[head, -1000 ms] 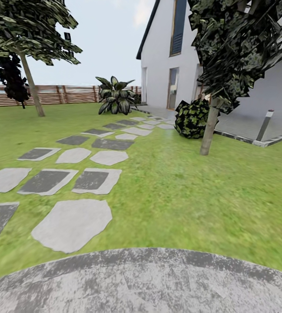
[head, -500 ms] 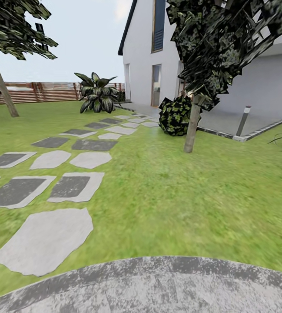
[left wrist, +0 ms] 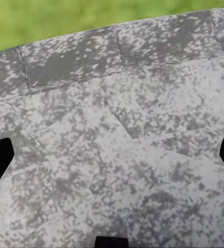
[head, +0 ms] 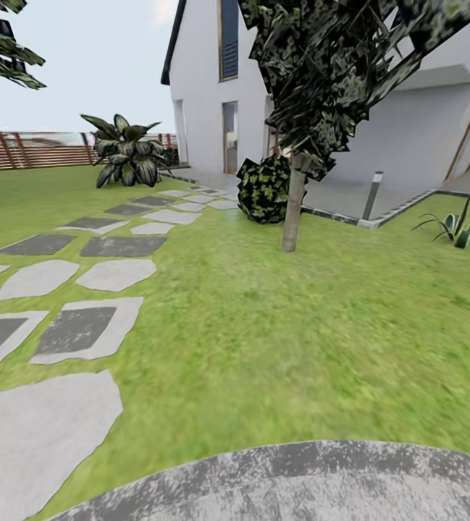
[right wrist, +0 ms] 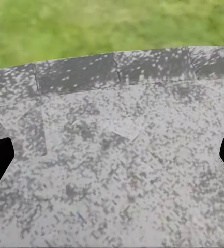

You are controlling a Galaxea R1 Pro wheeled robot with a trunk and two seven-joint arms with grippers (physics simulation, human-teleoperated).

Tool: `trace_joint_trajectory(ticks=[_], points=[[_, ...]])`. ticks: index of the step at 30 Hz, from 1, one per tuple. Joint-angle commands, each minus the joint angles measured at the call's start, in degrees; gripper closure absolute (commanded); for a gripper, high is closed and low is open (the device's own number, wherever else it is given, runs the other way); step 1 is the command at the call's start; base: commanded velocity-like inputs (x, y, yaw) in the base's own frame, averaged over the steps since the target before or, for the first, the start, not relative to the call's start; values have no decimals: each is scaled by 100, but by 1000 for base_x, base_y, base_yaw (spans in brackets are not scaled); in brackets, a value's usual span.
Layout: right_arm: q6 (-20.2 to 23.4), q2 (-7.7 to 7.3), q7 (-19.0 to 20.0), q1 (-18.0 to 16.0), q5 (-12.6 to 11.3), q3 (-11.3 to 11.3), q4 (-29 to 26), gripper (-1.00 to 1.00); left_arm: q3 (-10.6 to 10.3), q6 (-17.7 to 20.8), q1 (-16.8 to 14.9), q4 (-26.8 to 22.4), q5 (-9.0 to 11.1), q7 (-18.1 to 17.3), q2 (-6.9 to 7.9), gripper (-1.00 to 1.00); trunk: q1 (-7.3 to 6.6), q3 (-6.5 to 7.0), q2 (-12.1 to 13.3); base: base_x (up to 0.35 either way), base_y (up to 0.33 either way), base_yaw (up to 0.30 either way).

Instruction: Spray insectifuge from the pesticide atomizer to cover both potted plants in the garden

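Patio edge underfoot, lawn and house ahead.
Both wrist views look down on the mottled grey patio (head: 300,481): left end effector (left wrist: 112,157) and right end effector (right wrist: 112,157) spread wide, grasping nothing. Beyond lies the garden lawn (head: 300,311), stepping stones (head: 82,329) at the left, a tree trunk (head: 291,210), a grey lamp post (head: 371,195), then the fence (head: 24,150). Neither spray bottle nor potted plants can be placed.

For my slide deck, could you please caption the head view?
Green lawn crossed by grey stepping stones, a slim tree trunk and grey bollard lamp before the white house.
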Motion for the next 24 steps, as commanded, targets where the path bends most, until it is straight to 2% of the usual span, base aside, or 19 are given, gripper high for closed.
trace_joint_trajectory(ticks=[1,24], points=[[-19,1,6,-5,-5,-4,6,-100,-12,-16,-2,2,54,-3,1,-100,3,-11,-2,331,0,-238],[-19,1,6,-5,-4,-4,6,-100,-12,-16,-2,2,54,-3,1,-100,3,-142,-2,331,0,-239]])
